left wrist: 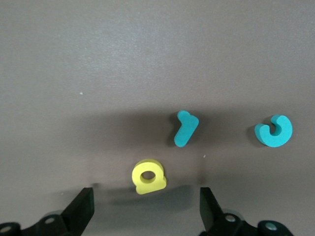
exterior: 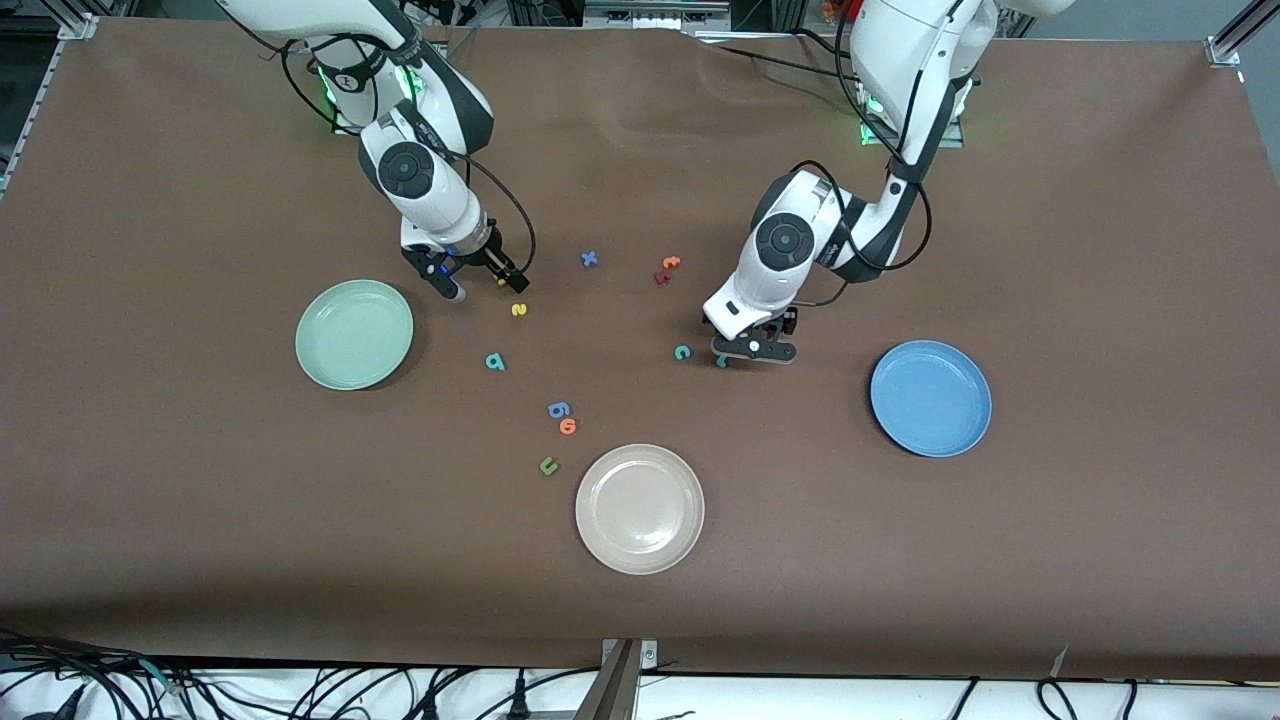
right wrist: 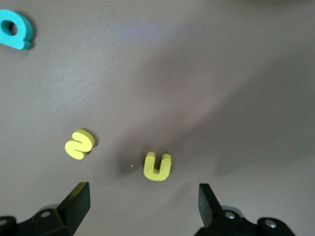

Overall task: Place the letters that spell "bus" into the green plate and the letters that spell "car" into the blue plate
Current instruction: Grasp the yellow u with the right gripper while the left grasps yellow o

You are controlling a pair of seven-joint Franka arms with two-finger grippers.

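My left gripper (exterior: 752,349) (left wrist: 146,209) hangs open low over the yellow "a" (left wrist: 148,177), which lies between its fingers. The teal "r" (left wrist: 185,128) (exterior: 721,361) and teal "c" (left wrist: 274,131) (exterior: 682,352) lie close beside it. The arm hides the "a" in the front view. My right gripper (exterior: 483,287) (right wrist: 144,206) is open over the yellow "u" (right wrist: 157,166) (exterior: 501,282), with the yellow "s" (right wrist: 79,144) (exterior: 518,310) beside it. The teal "b" (exterior: 495,362) (right wrist: 15,29) lies nearer the front camera. The green plate (exterior: 354,333) and blue plate (exterior: 930,398) hold nothing.
A larger beige plate (exterior: 640,508) sits near the front edge. A blue "g" (exterior: 559,409), an orange "o" (exterior: 568,427) and a dark green "u" (exterior: 548,465) lie close to it. A blue "x" (exterior: 590,259) and red and orange letters (exterior: 665,270) lie between the arms.
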